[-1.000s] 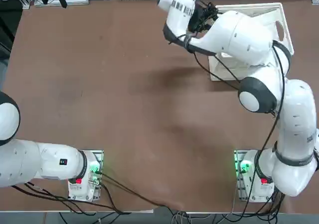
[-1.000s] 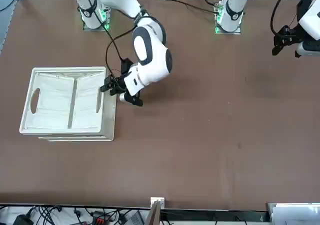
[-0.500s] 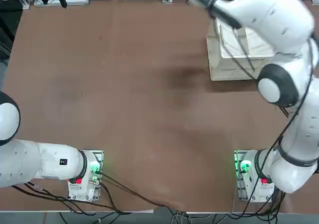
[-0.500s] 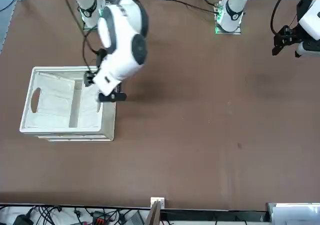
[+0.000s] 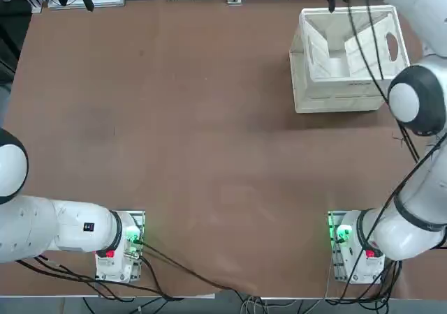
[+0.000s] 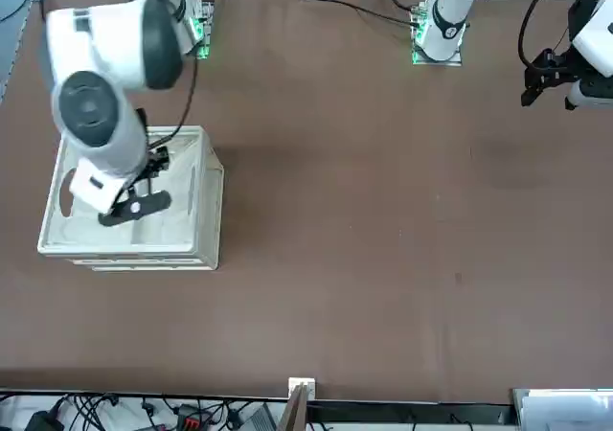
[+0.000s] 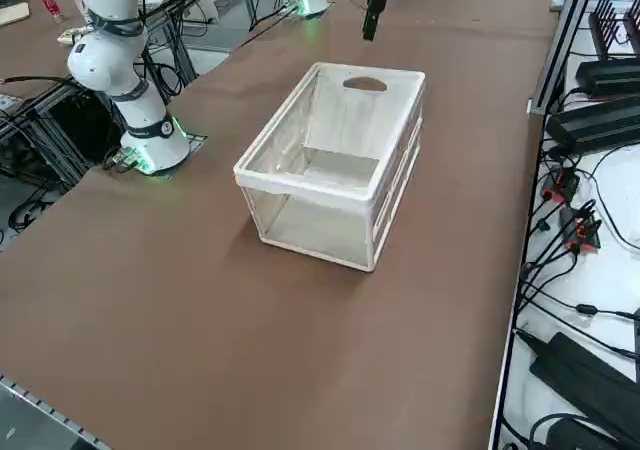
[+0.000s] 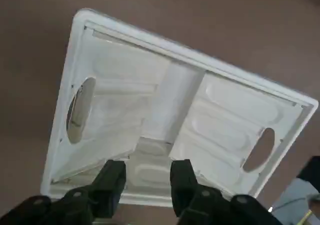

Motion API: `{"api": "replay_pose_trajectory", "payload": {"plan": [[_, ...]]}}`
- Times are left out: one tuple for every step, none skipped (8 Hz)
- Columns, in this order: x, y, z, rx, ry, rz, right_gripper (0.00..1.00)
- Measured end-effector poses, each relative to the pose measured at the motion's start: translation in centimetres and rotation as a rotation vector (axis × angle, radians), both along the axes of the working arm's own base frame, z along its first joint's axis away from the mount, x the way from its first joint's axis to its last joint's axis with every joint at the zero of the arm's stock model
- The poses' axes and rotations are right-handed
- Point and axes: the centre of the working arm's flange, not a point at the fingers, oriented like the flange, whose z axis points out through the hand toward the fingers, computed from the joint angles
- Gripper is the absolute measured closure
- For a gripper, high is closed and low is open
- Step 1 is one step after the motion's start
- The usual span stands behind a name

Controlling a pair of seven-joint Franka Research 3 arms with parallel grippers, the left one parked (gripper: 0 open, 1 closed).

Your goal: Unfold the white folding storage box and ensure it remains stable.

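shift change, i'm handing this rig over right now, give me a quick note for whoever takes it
Right hand: high over the box, fingers apart, holding nothing, touching nothing.
Box: white folding crate, standing tall on the brown table at the far right from the robot. The long walls and the rim are up. Inside, the two end panels with the handle holes lean inward, seemingly not locked upright.
Done: the crate is raised from flat.
Left: probably push both end panels out until they stand straight, then check that it holds its shape.
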Motion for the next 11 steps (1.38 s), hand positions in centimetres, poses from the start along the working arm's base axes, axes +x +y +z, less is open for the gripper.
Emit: {"api": "replay_pose_trajectory", "payload": {"plan": [[0.6,-2.6,-0.7,0.091,-0.009,-0.013,0.45],[0.9,-4.7,-1.9,0.176,-0.033,-0.044,0.45],[0.8,-6.2,-3.6,0.230,-0.063,-0.071,0.48],[0.4,-6.9,-5.8,0.268,-0.080,-0.093,0.48],[0.1,-7.4,-8.3,0.314,-0.084,-0.127,0.50],[-0.1,-8.4,-10.6,0.358,-0.083,-0.172,0.51],[-0.4,-9.2,-12.3,0.382,-0.082,-0.206,0.53],[-0.7,-9.8,-13.7,0.398,-0.080,-0.233,0.55],[-1.0,-10.8,-14.8,0.419,-0.071,-0.271,0.61],[-1.3,-11.6,-15.4,0.434,-0.061,-0.298,0.82],[-1.5,-12.2,-15.9,0.438,-0.052,-0.314,0.93]]}}
